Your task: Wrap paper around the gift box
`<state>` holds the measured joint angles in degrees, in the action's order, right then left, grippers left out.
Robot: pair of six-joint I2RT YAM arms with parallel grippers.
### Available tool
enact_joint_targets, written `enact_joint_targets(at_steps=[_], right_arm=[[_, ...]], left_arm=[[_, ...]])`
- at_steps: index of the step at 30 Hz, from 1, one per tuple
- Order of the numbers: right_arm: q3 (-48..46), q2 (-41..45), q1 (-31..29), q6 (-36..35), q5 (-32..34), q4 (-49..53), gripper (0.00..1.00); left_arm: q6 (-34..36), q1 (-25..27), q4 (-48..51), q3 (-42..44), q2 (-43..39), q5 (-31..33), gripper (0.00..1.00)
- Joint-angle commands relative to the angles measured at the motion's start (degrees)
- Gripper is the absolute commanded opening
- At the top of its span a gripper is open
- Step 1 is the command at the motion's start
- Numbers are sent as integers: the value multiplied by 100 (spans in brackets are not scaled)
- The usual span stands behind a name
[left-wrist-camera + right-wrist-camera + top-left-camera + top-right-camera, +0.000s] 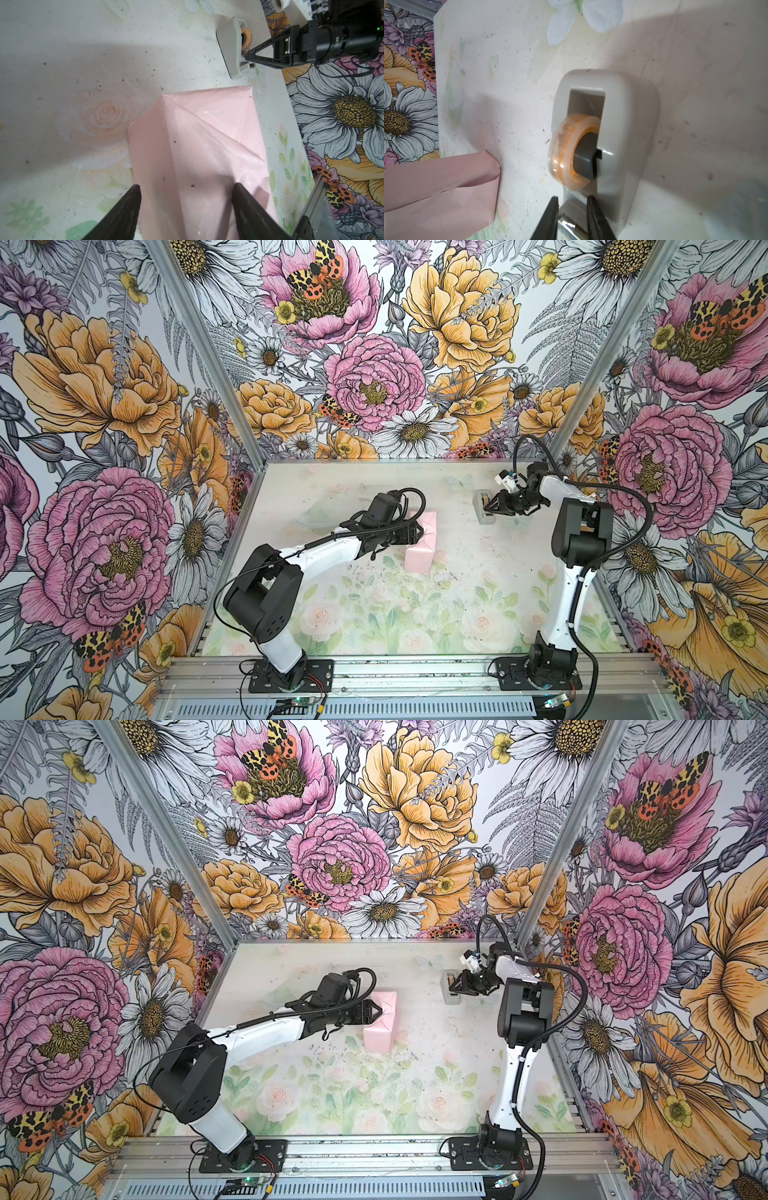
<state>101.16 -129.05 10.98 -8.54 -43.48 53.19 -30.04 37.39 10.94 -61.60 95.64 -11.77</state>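
The paper [422,547] [380,1027] shows its pale pink face, folded into an oblong package on the table. The gift box is hidden inside it. My left gripper [420,533] [186,191] reaches in from the left and rests on the package's far half. It is open, its fingers [128,207] spread wide against the pink paper [207,135]. My right gripper [488,508] [572,199] is at the cutter end of the grey tape dispenser [623,124]. Its fingers stand a narrow gap apart, with the clear tape strip between them.
The tape dispenser [483,516] [449,998] stands at the back right of the floral table, holding an orange-cored roll [571,151]. Floral walls enclose the table on three sides. Bare table lies between the paper [436,187] and the dispenser.
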Motion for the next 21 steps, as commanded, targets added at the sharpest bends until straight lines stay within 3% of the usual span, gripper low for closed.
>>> enact_joint_targets(at_steps=[1, 21], right_arm=[[122, -272, -5, -259, -217, 360, 26], [623, -927, 181, -708, -966, 1154, 27]], left_arm=[[174, 25, 952, 169, 368, 572, 70], [218, 73, 950, 97, 382, 579, 70]])
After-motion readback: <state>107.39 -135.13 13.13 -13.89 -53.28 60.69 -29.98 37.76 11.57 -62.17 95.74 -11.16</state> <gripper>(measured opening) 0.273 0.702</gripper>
